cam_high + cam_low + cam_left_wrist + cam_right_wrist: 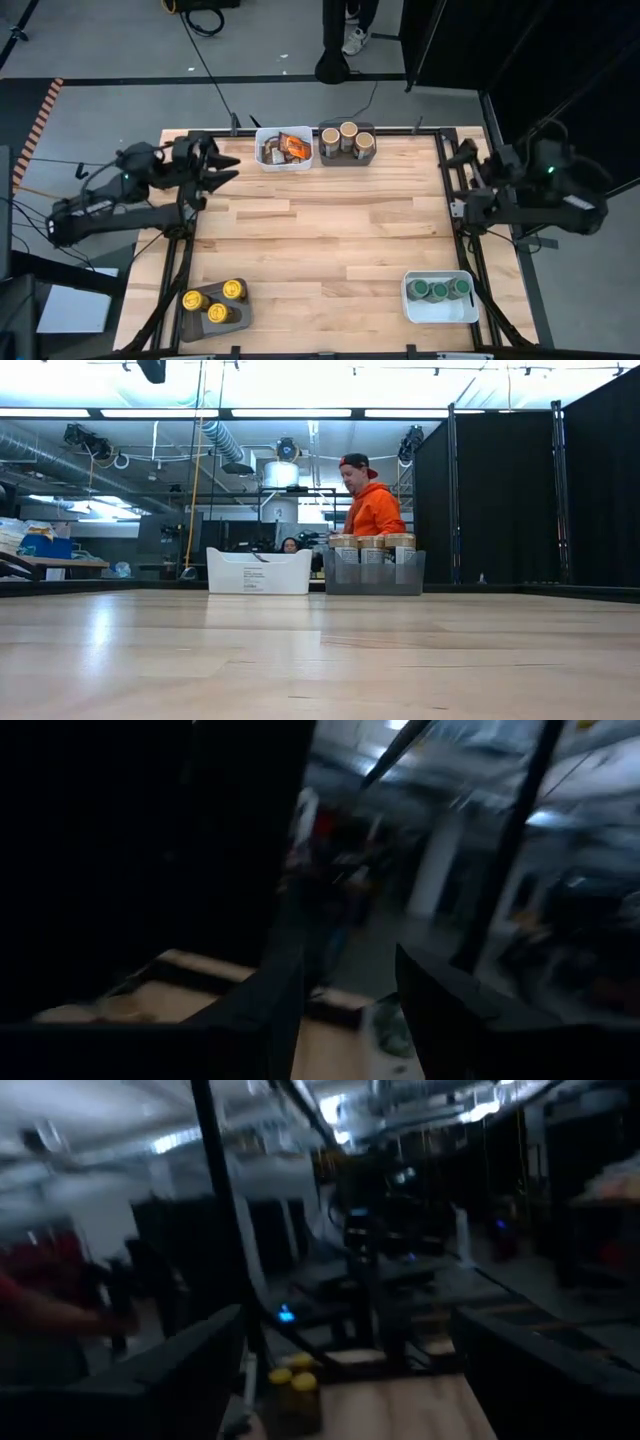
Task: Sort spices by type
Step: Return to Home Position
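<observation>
The spices sit in four trays. Brown and orange packets [285, 147] lie in a white tray at the far edge, and tan-lidded jars [348, 138] stand in a grey tray beside it. Yellow-lidded jars [215, 300] fill a grey tray at the near left corner. Green-lidded jars [438, 290] stand in a white tray at the near right. My left gripper [228, 168] hovers open over the table's far left edge, holding nothing. My right gripper [460, 183] is open at the right edge, also holding nothing. The low view shows the tan-lidded jars [372, 543] and the tip of my left gripper.
The wooden table [330, 240] has bare boards between the four trays. A dark frame runs along its left and right edges. Beyond the far edge a person in an orange hoodie [372, 510] stands, with legs showing in the high view [340, 35].
</observation>
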Controlling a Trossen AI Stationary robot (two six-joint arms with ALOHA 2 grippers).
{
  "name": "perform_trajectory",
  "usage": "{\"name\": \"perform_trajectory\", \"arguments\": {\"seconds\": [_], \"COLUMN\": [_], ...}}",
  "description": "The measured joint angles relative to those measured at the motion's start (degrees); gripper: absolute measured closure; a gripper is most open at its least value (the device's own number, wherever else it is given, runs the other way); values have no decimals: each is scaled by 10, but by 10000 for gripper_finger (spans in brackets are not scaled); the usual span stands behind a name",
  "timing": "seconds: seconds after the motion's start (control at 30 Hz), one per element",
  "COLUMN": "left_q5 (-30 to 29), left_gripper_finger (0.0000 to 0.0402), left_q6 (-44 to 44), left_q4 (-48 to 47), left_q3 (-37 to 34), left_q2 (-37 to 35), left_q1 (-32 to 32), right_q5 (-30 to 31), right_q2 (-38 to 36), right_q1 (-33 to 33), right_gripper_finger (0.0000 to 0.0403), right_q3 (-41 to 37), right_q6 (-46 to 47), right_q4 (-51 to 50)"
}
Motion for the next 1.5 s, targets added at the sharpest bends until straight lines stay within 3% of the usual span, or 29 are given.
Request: {"name": "perform_trajectory", "arguments": {"seconds": [0.2, 0.37, 0.53, 0.7, 0.87, 1.07, 1.5], "left_q5": [21, 1, -63, -150, -230, -303, -322], "left_gripper_finger": [238, 238, 238, 238, 238, 238, 238], "left_q6": [-51, -53, -53, -54, -54, -41, -28], "left_q4": [90, 117, 115, 175, 278, 287, 285], "left_q3": [-85, -131, -181, -249, -316, -349, -374], "left_q2": [-56, -84, -85, -84, -85, -84, -84], "left_q1": [-2, -16, -47, -99, -161, -219, -283], "right_q5": [-19, -18, -10, 49, 58, 58, 58], "right_q2": [-134, -198, -198, -195, -195, -195, -195], "right_q1": [26, 54, 81, 106, 127, 136, 136], "right_gripper_finger": [43, 41, 45, 44, 43, 46, 43], "right_q3": [-194, -305, -376, -431, -461, -461, -461], "right_q6": [75, 99, 93, 93, 88, 76, 75], "right_q4": [136, 240, 324, 366, 425, 403, 352]}}
